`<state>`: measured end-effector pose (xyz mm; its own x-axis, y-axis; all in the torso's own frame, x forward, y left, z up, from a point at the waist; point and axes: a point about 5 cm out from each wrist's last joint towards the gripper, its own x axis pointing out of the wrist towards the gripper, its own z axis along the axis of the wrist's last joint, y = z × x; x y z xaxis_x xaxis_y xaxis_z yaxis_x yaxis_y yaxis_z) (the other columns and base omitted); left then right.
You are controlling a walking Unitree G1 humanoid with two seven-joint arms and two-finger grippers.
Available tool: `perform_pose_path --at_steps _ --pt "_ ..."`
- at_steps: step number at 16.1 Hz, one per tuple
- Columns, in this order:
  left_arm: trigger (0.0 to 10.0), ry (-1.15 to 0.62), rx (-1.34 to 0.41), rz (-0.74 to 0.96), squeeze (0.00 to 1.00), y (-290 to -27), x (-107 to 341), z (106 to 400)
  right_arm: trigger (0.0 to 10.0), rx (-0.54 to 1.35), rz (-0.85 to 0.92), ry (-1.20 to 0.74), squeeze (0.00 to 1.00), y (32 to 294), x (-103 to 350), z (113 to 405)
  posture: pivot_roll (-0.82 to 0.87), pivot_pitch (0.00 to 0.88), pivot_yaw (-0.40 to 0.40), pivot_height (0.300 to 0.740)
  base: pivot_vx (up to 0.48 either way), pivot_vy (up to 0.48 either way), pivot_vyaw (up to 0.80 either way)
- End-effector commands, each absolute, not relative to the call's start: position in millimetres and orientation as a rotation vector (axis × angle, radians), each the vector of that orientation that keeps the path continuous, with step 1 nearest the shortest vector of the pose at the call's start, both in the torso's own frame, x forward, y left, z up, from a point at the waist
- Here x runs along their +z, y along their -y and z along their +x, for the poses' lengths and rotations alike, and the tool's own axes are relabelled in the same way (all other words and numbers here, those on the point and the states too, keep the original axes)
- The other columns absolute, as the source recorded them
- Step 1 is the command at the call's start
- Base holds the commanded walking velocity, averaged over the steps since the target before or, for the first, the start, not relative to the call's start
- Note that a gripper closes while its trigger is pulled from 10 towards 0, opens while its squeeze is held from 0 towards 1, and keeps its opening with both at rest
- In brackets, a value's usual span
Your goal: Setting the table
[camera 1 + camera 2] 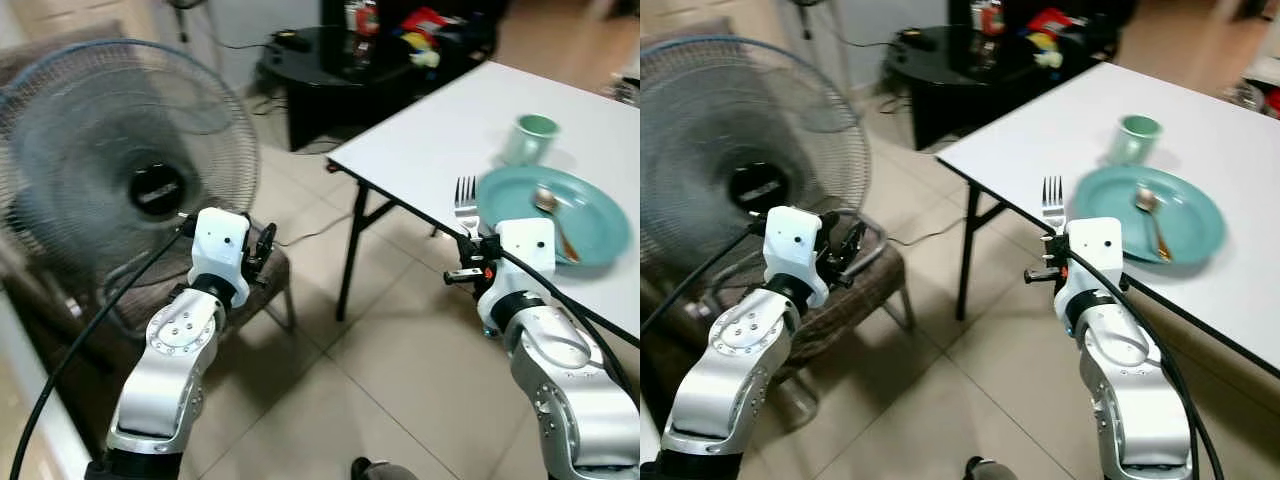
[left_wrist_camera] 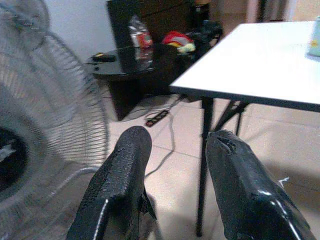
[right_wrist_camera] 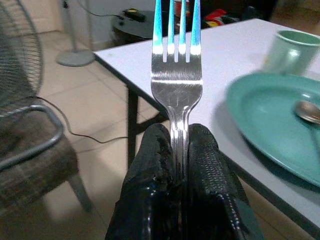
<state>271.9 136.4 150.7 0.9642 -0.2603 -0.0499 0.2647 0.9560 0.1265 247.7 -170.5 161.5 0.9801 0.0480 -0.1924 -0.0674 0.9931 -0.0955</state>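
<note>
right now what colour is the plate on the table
Teal green, like the cup behind it. The plate shows best in the right eye view.

**Lived-in home, dining corner**

Clearly a household room rather than a lab or shop. Pale tiled floor point(image 1: 400, 360) underfoot, with a plain white folding table point(image 1: 450, 130) laid for a meal: teal plate point(image 1: 590, 215) with a spoon point(image 1: 548, 205) on it, green cup point(image 1: 530, 138) just beside. Large standing fan point(image 1: 120, 160) next to a worn woven chair point(image 1: 855, 285). Low black table point(image 1: 330, 60) against the wall, cluttered with colourful packets and bottles point(image 1: 415, 30). Power strip point(image 2: 156, 118) and loose cable on the floor beneath.
</note>
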Motion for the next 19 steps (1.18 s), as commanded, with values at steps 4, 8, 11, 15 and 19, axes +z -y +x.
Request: perform_pose_path --at_steps 4,8,11,15,19 --pt "10.0 -0.02 -0.253 0.114 0.0 -145 155 267 10.0 0.122 -0.102 -0.171 0.0 158 167 249 0.0 0.0 0.028 0.74 0.0 0.0 -0.8" --pt "10.0 -0.016 -0.258 0.118 0.0 -145 157 273 10.0 0.123 -0.118 -0.149 0.0 162 170 244 0.01 0.0 0.03 0.74 0.0 0.0 0.0" --pt "10.0 -0.009 -0.255 0.116 0.0 -149 161 271 10.0 0.167 -0.125 -0.142 0.0 153 169 249 0.03 0.0 0.022 0.74 0.0 0.0 0.0" --pt "10.0 -0.008 -0.268 0.111 0.0 -147 160 276 10.0 0.152 -0.135 -0.13 0.0 157 172 246 0.0 0.0 0.04 0.74 0.0 0.0 0.0" --pt "10.0 0.001 -0.276 0.107 0.0 -145 163 275 10.0 0.166 -0.127 -0.14 0.0 154 170 250 0.02 0.0 0.027 0.74 0.189 0.0 -0.12"
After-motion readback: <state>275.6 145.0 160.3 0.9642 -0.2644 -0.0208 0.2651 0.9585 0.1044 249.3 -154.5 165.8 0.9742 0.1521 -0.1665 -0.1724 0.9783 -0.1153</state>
